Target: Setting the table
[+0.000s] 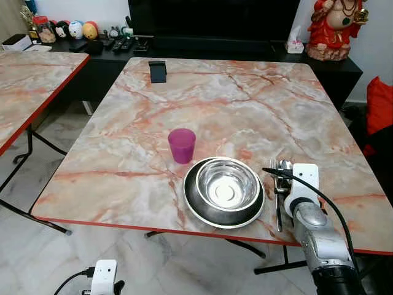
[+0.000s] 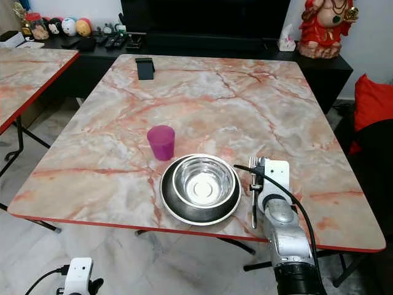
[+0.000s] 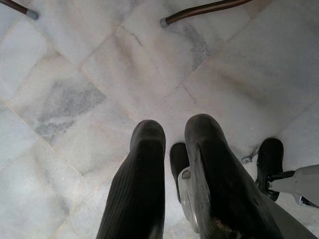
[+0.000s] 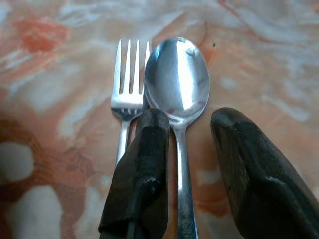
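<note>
A steel bowl (image 1: 226, 184) sits in a steel plate (image 1: 193, 206) near the front edge of the marble table (image 1: 233, 104). A purple cup (image 1: 182, 145) stands just behind and left of the plate. Right of the plate lie a fork (image 4: 128, 84) and a spoon (image 4: 177, 79), side by side, heads pointing away from me. My right gripper (image 4: 190, 117) hovers low over their handles, open, its fingers (image 4: 144, 164) straddling the spoon's handle. My left gripper (image 3: 174, 134) hangs idle over the floor, its fingers a little apart with nothing between them.
A black phone stand (image 1: 158, 71) sits at the table's far edge. A second marble table (image 1: 31, 80) stands to the left, across a gap of tiled floor. Behind are a dark cabinet with remotes (image 1: 116, 44), a red statue (image 1: 334, 27), and a red cushion (image 1: 381, 104) at right.
</note>
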